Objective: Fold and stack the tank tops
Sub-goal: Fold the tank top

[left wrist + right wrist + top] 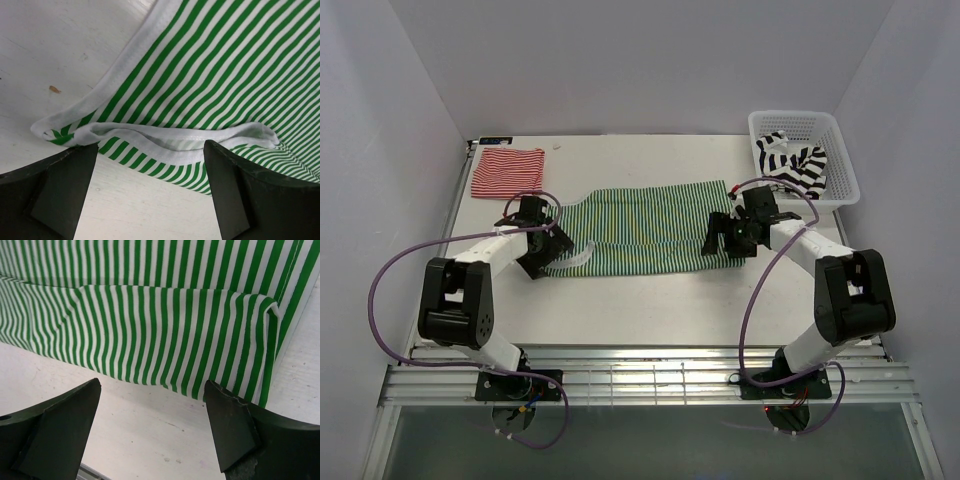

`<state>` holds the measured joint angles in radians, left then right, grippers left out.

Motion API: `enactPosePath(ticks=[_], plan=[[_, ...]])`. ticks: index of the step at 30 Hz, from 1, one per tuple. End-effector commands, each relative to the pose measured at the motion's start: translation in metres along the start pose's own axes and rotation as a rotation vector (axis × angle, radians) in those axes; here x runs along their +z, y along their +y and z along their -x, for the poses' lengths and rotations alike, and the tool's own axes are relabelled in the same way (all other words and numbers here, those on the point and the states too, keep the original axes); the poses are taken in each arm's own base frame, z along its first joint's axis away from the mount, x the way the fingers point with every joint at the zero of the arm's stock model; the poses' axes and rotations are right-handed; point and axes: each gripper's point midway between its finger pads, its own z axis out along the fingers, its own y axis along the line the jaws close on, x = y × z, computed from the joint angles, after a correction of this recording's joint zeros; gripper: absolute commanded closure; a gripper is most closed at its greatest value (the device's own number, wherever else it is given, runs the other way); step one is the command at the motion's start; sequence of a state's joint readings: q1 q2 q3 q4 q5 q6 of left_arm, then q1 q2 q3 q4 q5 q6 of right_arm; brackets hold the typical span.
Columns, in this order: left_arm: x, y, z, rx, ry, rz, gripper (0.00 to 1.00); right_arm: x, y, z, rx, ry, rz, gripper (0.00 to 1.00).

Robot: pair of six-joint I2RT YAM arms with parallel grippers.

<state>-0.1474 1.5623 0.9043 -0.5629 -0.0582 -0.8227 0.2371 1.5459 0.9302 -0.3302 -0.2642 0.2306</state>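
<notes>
Jaws, left and right, gape empty at green-and-white top [640, 228]; only overhead shows basket [844, 172].

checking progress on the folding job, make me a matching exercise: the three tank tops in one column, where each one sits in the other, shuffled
Column one
1. red-and-white tank top
2. green-and-white tank top
3. black-and-white tank top

Column two
A. bunched up in the white basket
B. folded at the far left corner of the table
C. spread out in the middle of the table

Pairs: 1-B, 2-C, 3-A
</notes>
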Motion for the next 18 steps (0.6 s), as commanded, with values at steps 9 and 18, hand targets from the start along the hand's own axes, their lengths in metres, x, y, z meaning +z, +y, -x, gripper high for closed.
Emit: enactPosePath(ticks=[9, 18], plan=[[0.01, 0.026, -0.01, -0.024, 0.044, 0.052, 0.02, 0.024, -0.03, -0.024, 0.049, 0.073, -0.099, 0.1], [0.022, 0.052, -0.033, -0.061, 0.141, 0.131, 0.02, 0.025, -0.03, -0.038, 0.06, 0.097, -0.083, 0.1]])
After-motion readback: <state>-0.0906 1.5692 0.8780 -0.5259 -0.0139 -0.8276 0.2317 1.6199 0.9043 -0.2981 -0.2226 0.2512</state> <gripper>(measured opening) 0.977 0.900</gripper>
